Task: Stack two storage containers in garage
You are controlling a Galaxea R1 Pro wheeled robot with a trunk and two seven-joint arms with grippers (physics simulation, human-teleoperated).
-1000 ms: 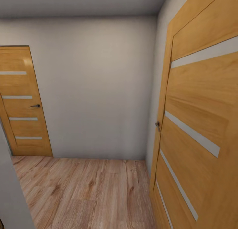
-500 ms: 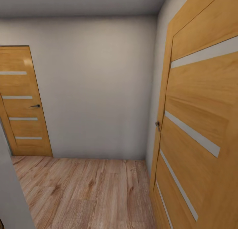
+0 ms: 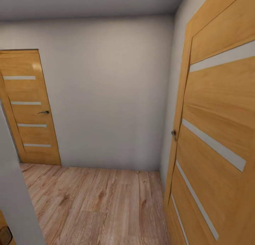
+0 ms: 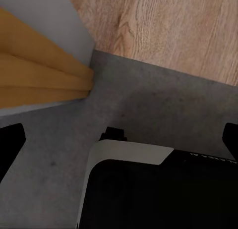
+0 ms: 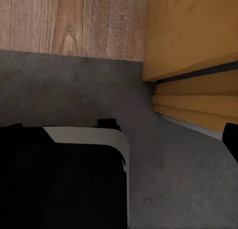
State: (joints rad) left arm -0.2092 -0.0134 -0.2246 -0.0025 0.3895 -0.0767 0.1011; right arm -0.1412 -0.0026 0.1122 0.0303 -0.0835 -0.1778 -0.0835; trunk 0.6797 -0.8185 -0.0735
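While the head view faces a plain grey-white wall [image 3: 109,93] at the end of a narrow hallway, no orange-red container appears in any view, so the whereabouts of the two bins cannot be told. Light wood-plank floor [image 3: 99,206] runs up to that wall. A far wooden door [image 3: 30,107] with four pale horizontal strips and a dark lever handle [image 3: 44,112] stands shut in the left part of the view. A near wooden door [image 3: 216,132] of the same pattern fills the right side, seen at a steep angle, with a small metal handle [image 3: 173,133] at its edge. A grey wall corner [image 3: 16,188] rises at lower left.

Left wrist view: dark grey concrete floor [image 4: 148,105] meets the wood planks [image 4: 173,26] along a straight edge, beside a stepped wooden door frame [image 4: 39,75]. The robot's dark base with a pale rim [image 4: 129,152] lies below. Left fingertips [image 4: 11,140] show as dark shapes at opposite edges of the frame, so the jaws stand wide apart, holding nothing.

Right wrist view: same concrete [image 5: 188,179], planks [image 5: 74,21] and door frame [image 5: 193,35]. Both right fingertips are visible at opposite frame edges; the jaws stand wide apart.
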